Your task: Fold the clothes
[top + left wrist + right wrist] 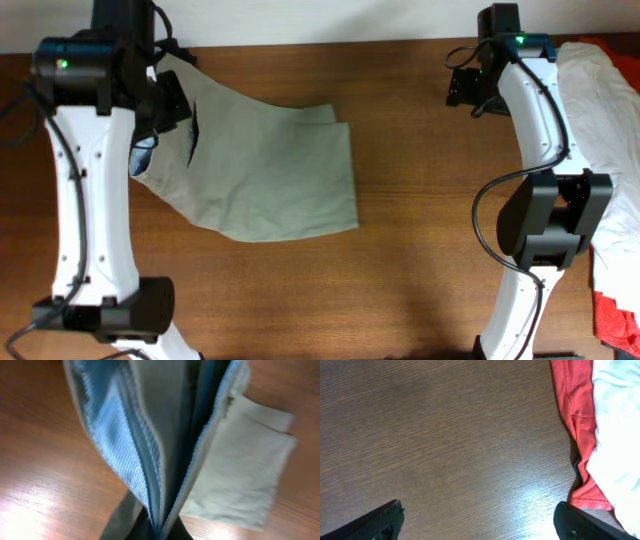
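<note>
Mid-fold, by the look of it. Clamped tight in the left gripper: a bunched end of the pale khaki, grey-green cotton trousers, with pale blue ribbed lining showing inside the pinch. Lifted at that far-left end, close to the back edge. Spread flat only at the right-hand end on the brown wooden table, left of centre, already doubled, with two cloth edges stepped at the upper right corner.

Over on the right, spread wide and empty above bare wood: the right gripper, near the back edge, just beside a heap of white fabric and red fabric.

Next, probably: carrying the held end across and laying it over the flat part, toward the stepped edges. Calls for a gentle, fairly low sweep, the bottom layer being unpinned and likely to drag.

Room: plenty of open wood between trousers and right arm, and along the near edge. Tight only at the far left by the back edge, and on the right beside the heap.
</note>
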Action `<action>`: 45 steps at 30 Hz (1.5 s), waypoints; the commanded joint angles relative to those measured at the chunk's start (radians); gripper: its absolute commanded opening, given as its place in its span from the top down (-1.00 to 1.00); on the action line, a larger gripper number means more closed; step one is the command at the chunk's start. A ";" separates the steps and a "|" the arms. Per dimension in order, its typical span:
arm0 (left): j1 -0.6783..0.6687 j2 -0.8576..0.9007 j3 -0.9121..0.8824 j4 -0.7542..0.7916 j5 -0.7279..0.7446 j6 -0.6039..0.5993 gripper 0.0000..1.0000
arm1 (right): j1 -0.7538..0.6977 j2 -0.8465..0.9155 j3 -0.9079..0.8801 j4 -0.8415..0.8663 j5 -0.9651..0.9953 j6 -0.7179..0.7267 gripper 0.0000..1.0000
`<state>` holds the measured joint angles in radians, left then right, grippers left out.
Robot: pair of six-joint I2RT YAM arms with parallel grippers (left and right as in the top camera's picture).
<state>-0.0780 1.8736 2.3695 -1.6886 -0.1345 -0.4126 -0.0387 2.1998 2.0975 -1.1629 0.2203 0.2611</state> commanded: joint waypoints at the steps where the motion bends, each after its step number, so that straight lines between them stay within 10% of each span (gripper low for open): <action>1: -0.078 -0.004 0.014 0.001 -0.001 -0.010 0.99 | 0.005 -0.037 0.016 0.000 0.017 0.002 -0.97; 45: -0.391 0.488 0.002 0.313 0.211 -0.088 0.97 | 0.005 -0.037 0.016 0.000 0.017 0.002 -0.97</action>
<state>-0.4480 2.3196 2.3672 -1.3907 0.0536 -0.5129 -0.0387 2.1998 2.0975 -1.1633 0.2203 0.2611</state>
